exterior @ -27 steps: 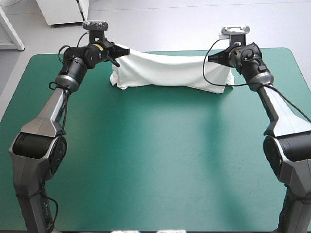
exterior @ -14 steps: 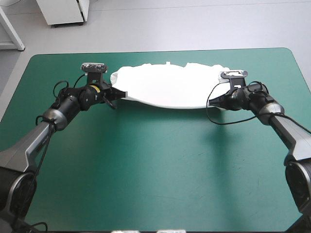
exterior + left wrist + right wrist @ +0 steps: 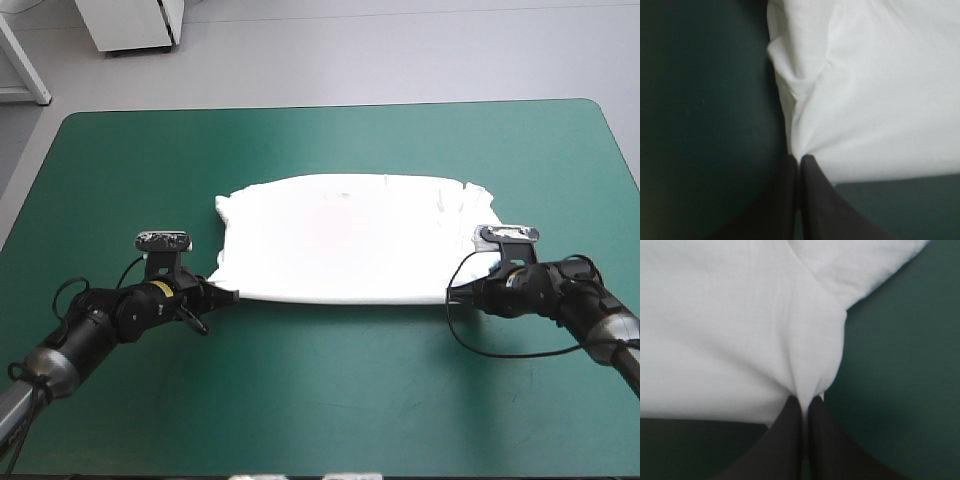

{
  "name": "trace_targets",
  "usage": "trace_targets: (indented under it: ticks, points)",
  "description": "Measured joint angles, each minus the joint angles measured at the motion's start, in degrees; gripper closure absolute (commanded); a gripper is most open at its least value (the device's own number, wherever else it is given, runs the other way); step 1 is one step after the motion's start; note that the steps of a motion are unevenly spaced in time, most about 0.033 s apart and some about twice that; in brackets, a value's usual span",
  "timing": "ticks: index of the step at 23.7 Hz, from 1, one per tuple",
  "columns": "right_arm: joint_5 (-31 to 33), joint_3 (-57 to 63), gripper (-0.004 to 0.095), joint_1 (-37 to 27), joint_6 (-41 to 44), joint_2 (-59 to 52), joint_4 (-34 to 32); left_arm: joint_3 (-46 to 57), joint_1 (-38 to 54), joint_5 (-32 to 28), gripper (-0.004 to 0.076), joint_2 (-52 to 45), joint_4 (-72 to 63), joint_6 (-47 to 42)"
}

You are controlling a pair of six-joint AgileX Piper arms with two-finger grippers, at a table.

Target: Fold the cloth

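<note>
White T-shirt [image 3: 345, 238] is spread out over the middle of the teal-green cover [image 3: 320, 400], its near edge held up, with wrinkles bunching toward its 2 o'clock corner. At its 8 o'clock corner the left gripper [image 3: 225, 296] is pinching the fabric, its black fingers all but closed on it. At its 4 o'clock corner the right gripper [image 3: 455, 297] is pinching the fabric likewise.

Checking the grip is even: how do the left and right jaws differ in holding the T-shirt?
The left jaws pinch the T-shirt at its near-left corner; right jaws at its near-right corner. The left arm lies at a steeper slant than the right arm. Both are shut on it.
</note>
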Motion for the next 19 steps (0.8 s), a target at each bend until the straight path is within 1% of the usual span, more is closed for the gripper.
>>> trace_targets:
  ticks: [6,8,9,10,11,12,13,14,15,16,19]
  points:
    - [1.27,7.34,0.0925,0.0,-0.23,-6.72,2.22,5.64,-3.06,1.69,0.0734,-5.55,-0.92,-2.17]
    - [2.59,8.32,0.0922,0.0,-0.23,-7.91,2.28,6.28,-3.33,3.41,0.0729,-6.16,-1.04,-2.76]
    - [3.01,8.38,0.0879,0.0,-0.23,-7.91,2.32,6.34,-3.33,4.11,0.0694,-6.16,-1.06,-2.96]
    - [3.5,8.38,0.0828,0.0,-0.45,-7.91,2.32,6.34,-3.33,5.45,0.064,-6.16,-1.23,-3.01]
    - [3.75,8.38,0.0681,0.0,-0.85,-7.91,2.32,6.34,-3.33,6.63,0.0521,-6.16,-1.29,-3.01]
    - [4.39,8.38,0.0592,0.0,-1.49,-7.91,2.32,6.34,-3.33,9.11,0.0443,-6.16,-1.34,-3.01]
    - [4.98,8.38,0.046,0.0,-1.65,-7.91,2.32,6.34,-3.33,10.9,0.0307,-6.16,-1.36,-3.01]
    - [6.57,8.33,0.0384,0.0,-1.94,-7.91,2.32,6.34,-3.33,14.28,0.0248,-6.16,-1.7,-3.01]
    - [8.12,8.09,0.0329,0.0,-1.96,-7.91,2.32,6.27,-3.33,16.31,0.0193,-6.19,-2.13,-3.01]
    - [10.23,7.24,0.0327,0.0,-1.96,-7.91,2.32,5.4,-3.33,20.1,0.0193,-6.42,-2.59,-3.01]
    - [13.04,4.43,0.0327,0.0,-1.42,-8.6,2.13,2.58,-3.33,23.23,0.0207,-8.13,-2.61,-3.01]
